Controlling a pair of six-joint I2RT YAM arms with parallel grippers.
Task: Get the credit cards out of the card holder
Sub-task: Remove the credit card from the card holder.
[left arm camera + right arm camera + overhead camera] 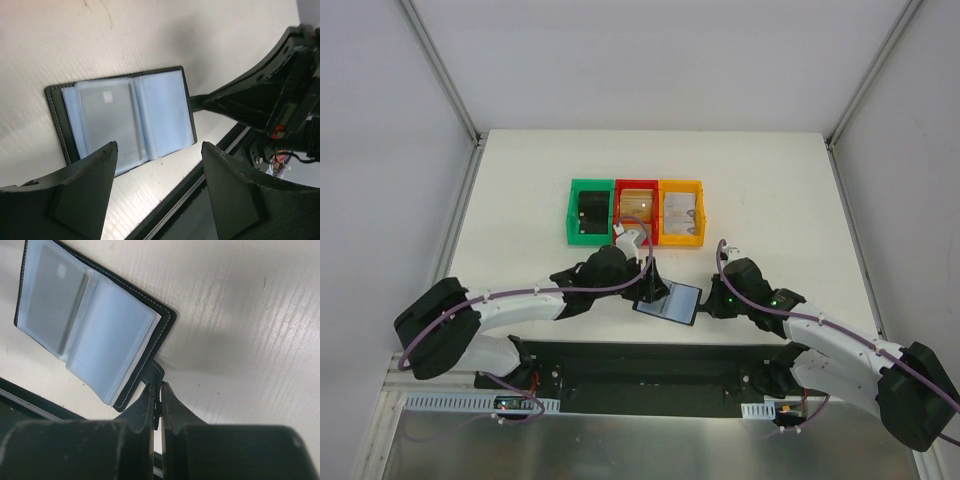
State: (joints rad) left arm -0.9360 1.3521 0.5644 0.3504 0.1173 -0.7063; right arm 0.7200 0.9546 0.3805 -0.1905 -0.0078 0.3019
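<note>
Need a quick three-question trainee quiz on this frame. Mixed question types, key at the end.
1. True or false: the right gripper is shut on the small black tab of the open black-edged folding card holder.
2. The left gripper is: A) shut on a card; B) open over the holder; C) shut on the tab.
3. What colour is the plastic bin that holds the tan-gold card?
Key: 1 true; 2 B; 3 red.
</note>
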